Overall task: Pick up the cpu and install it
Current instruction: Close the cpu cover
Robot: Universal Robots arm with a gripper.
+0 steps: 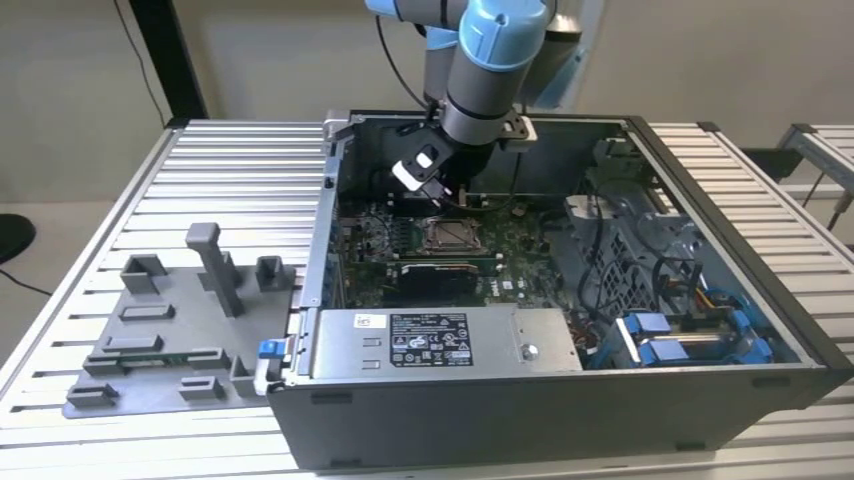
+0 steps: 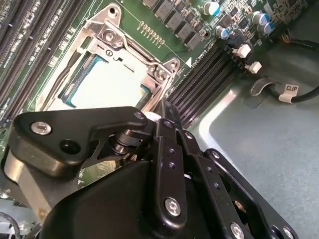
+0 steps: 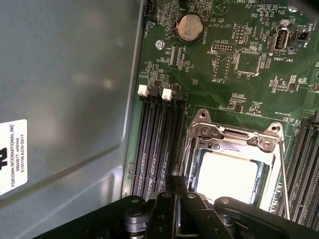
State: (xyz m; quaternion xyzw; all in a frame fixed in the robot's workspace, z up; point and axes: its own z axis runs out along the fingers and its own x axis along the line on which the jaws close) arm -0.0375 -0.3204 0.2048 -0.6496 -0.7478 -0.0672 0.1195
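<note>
First wrist view: the cpu lies flat in the metal-framed socket of the green motherboard, just beside the pincer, whose fingers seem closed together on nothing above the socket edge nearest the memory slots.

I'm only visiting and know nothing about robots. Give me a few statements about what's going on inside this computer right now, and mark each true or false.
1. The cpu lies in the metal-framed socket of the green motherboard. True.
2. The end effector hangs outside the computer case. False: it is inside the case, close beside the socket.
3. The computer case lies open on a slatted metal table. True.
4. The end effector is carrying the cpu. False: the cpu rests in the socket.
</note>
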